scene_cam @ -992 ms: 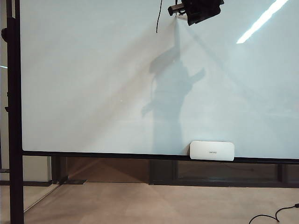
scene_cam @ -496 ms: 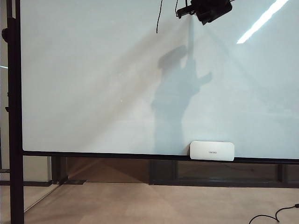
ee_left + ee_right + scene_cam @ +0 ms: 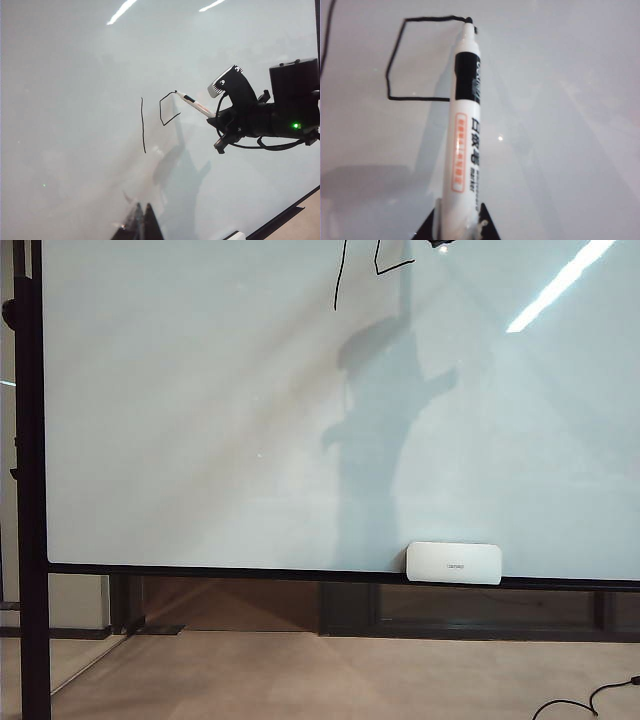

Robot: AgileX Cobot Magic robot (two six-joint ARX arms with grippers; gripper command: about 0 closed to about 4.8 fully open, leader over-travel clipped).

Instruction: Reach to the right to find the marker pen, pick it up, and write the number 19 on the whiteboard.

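The whiteboard [image 3: 200, 420] fills the exterior view. Near its top edge stand a long slanted "1" [image 3: 338, 280] and an angular part of the "9" [image 3: 390, 264]. My right gripper [image 3: 457, 211] is shut on the white marker pen [image 3: 465, 130], whose black tip touches the board at the top corner of the boxy stroke [image 3: 395, 60]. Only a dark sliver of it [image 3: 440, 244] shows at the top of the exterior view. In the left wrist view the right arm [image 3: 260, 117] holds the pen [image 3: 196, 105] against the board, beside the "1" [image 3: 143, 125]. My left gripper [image 3: 141, 220] is shut and empty, away from the board.
A small white rounded block [image 3: 453, 563] rests on the board's bottom ledge. The black stand post [image 3: 30, 490] runs down the left side. A black cable [image 3: 590, 702] lies on the floor at the lower right. The arm's shadow [image 3: 385, 430] falls on the board.
My right gripper has risen and shifted right, almost out of the top of the exterior view. The angular strokes of the "9" have appeared beside the "1".
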